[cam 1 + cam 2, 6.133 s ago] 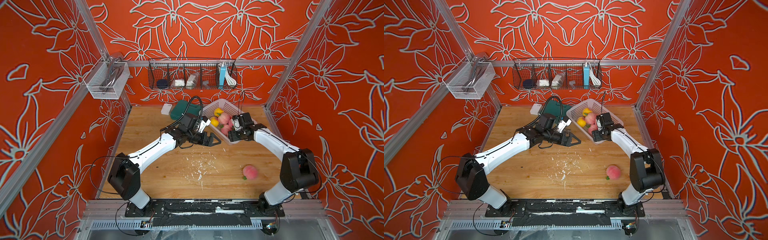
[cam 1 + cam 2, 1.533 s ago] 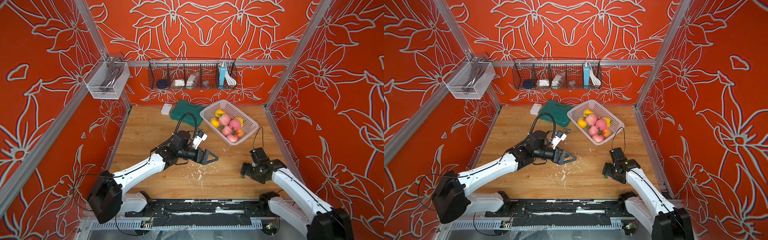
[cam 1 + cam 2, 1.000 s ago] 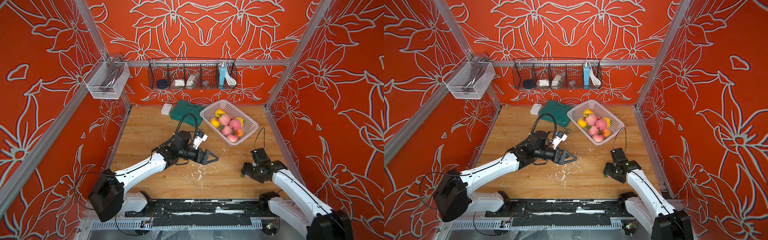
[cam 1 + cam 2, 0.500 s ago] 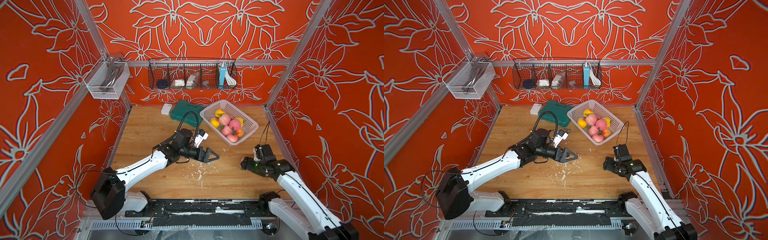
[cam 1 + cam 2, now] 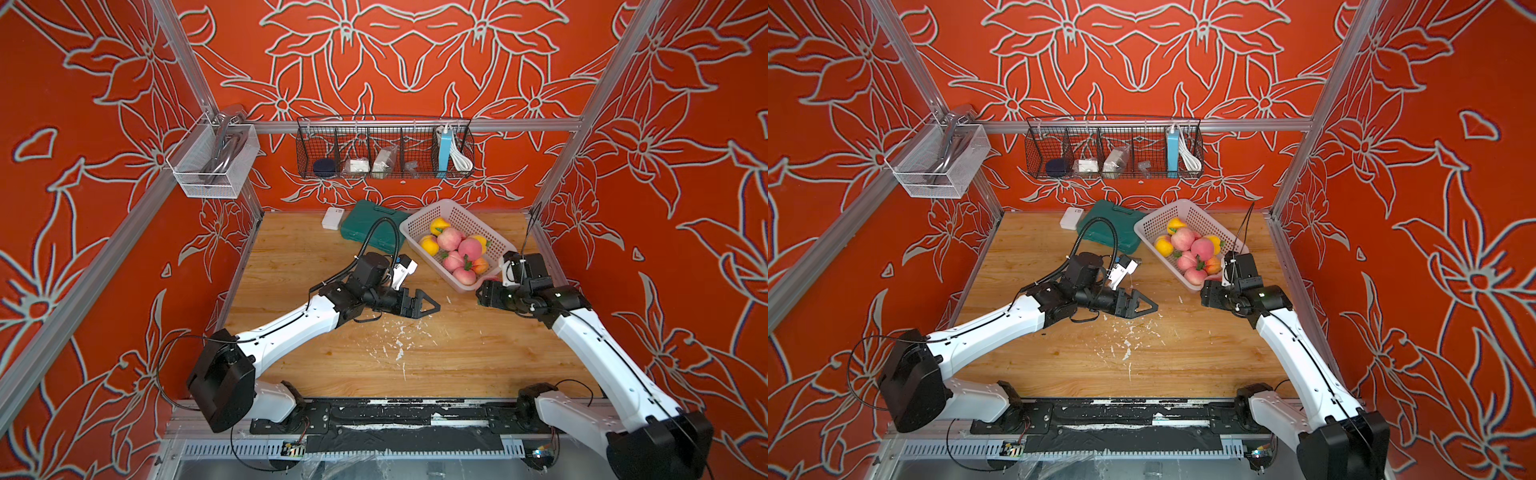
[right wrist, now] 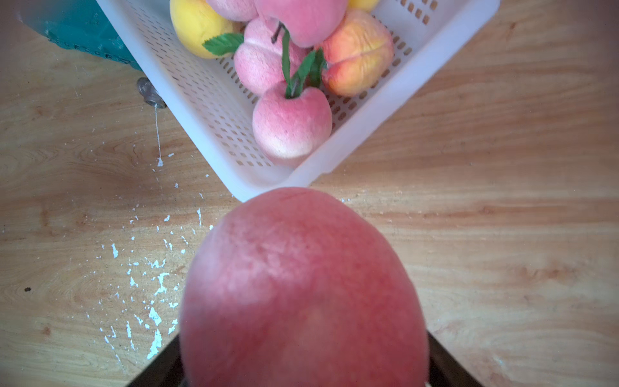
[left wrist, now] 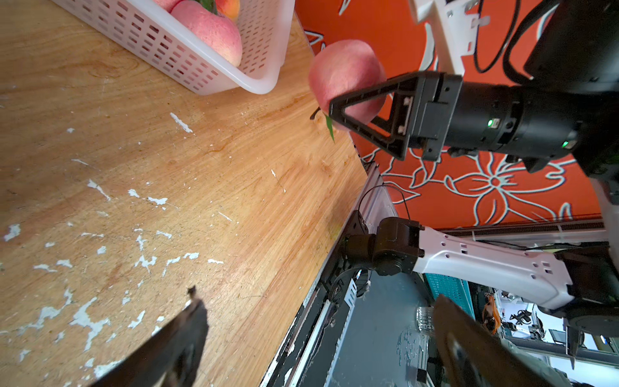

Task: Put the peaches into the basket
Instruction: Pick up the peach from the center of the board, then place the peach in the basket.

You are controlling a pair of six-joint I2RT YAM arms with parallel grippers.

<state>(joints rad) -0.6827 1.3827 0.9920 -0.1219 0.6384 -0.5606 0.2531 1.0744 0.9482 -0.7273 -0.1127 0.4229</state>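
While the right hand [image 7: 340,100] grips a pink peach [image 6: 301,284] clear of the worktop [image 5: 457,353], just short of the basket [image 6: 335,160] and its near corner, the carry is in hand. The next move likely calls for lifting over the edge, then releasing among the fruit inside. The left hand [image 5: 428,306] hovers open and empty.

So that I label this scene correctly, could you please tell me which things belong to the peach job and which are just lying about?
Job: basket; peaches already in it; held peach, clamped in the right pincer beside the basket's corner.

Lying about: green case, small white box on the table; black wire rack, white mesh bin, both hung above.
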